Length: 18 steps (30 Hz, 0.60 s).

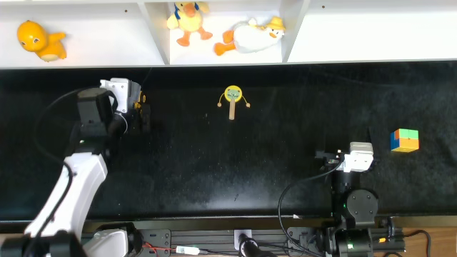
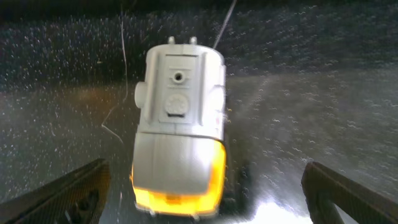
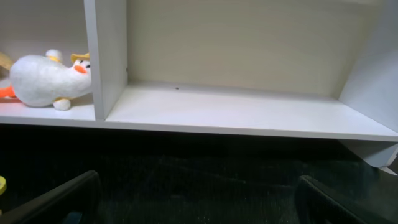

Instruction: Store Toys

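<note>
At the far left of the table (image 1: 285,164), my left hand (image 2: 205,167) hangs open around the grey-yellow toy car (image 2: 179,112). The car sits off-centre, so I fear one finger touches first and turns it. My right hand (image 3: 198,179) is open too.

You have a black table (image 1: 285,171) filling most of the top view, with a white shelf (image 1: 357,50) along the upper edge. On the table lie:

- a drum rattle (image 1: 233,98) at upper centre
- a coloured cube (image 1: 404,140) at the right
- a grey-and-yellow toy vehicle (image 2: 180,124) at the upper left

The shelf's left compartment holds an orange duck (image 1: 41,39). The middle one holds a yellow duck (image 1: 188,20) beside a white duck (image 1: 250,36) lying down.
</note>
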Motion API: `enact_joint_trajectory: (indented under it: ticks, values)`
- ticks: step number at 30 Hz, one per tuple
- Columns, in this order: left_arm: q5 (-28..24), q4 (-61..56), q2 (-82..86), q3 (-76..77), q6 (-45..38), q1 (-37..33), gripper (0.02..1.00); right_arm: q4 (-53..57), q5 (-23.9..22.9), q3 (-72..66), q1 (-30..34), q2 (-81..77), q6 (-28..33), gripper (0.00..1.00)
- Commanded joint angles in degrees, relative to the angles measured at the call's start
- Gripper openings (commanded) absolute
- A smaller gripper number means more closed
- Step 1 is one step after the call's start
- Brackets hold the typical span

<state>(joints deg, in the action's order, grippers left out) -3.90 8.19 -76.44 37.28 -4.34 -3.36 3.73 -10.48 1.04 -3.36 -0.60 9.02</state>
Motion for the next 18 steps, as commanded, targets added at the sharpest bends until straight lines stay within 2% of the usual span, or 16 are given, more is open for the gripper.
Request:
enact_joint_trajectory:
  ticks: [1, 7, 10, 12, 18]
  values:
    - [1.7, -3.1, -3.5, -0.2, -0.5, 0.2, 0.982, -0.3, 0.4, -0.8, 0.4, 0.3, 0.0, 0.993]
    - [2.8, -3.2, -4.0, -0.2, -0.5, 0.2, 0.77, -0.3, 0.4, -0.8, 0.4, 0.3, 0.0, 0.993]
    - [2.8, -3.2, -4.0, -0.2, -0.5, 0.2, 0.634, -0.3, 0.4, -0.8, 0.4, 0.3, 0.0, 0.993]
    - [2.8, -3.2, -4.0, -0.2, -0.5, 0.2, 0.476, -0.3, 0.4, -0.8, 0.4, 0.3, 0.0, 0.996]
    - [2.8, -2.4, -2.7, -0.2, -0.3, 0.2, 0.375, -0.3, 0.4, -0.8, 0.4, 0.3, 0.0, 0.996]
